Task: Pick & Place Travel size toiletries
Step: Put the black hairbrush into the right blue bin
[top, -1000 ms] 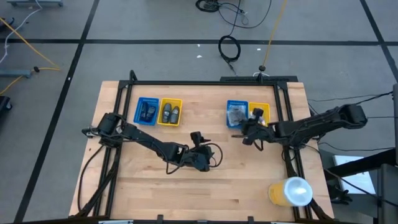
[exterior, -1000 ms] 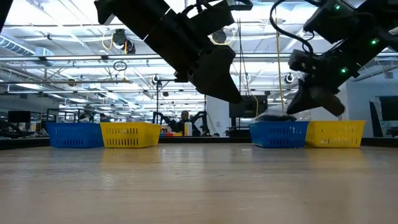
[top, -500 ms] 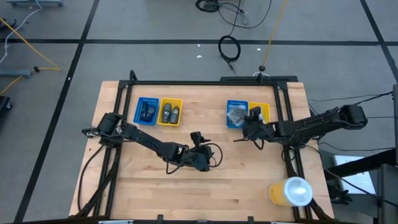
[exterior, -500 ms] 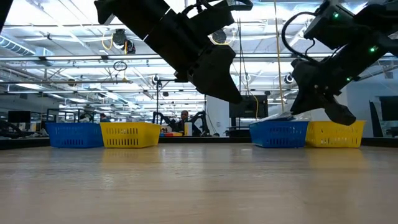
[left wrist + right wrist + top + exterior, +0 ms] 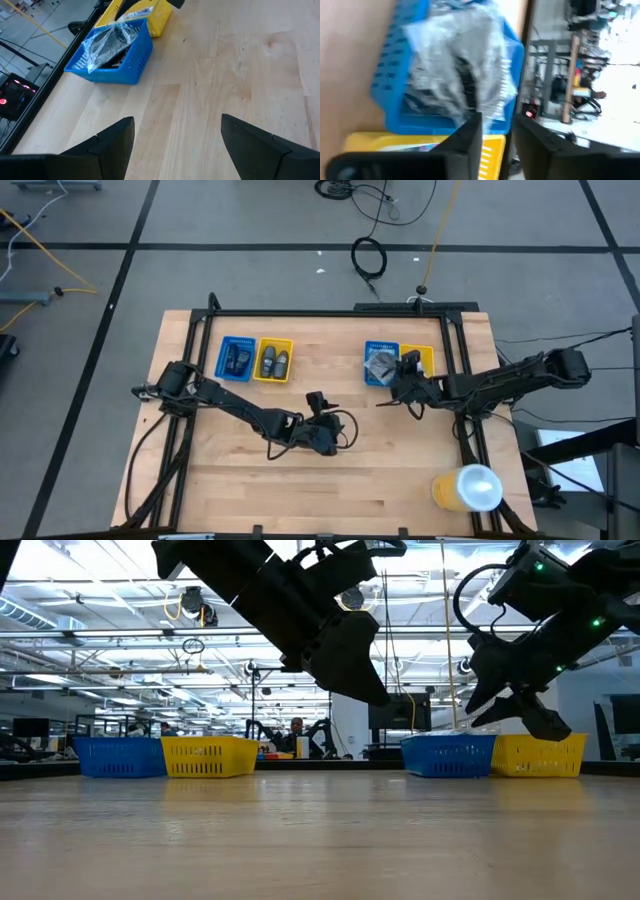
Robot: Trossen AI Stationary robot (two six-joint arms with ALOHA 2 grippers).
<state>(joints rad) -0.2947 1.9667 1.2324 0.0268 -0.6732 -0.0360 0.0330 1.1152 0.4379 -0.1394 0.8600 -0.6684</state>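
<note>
Nowhere any legible label: clear-wrapped toiletries (image 5: 111, 44).

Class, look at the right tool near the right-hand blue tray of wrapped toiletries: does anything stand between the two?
Nothing visible does. The right tool hangs just beside the blue tray, jaws a little apart, with only air before the clear-wrapped toiletries piled in it.

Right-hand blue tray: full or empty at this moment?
Holding items. The blue tray is heaped with clear-wrapped toiletries rising above its rim; the count cannot be told.
</note>
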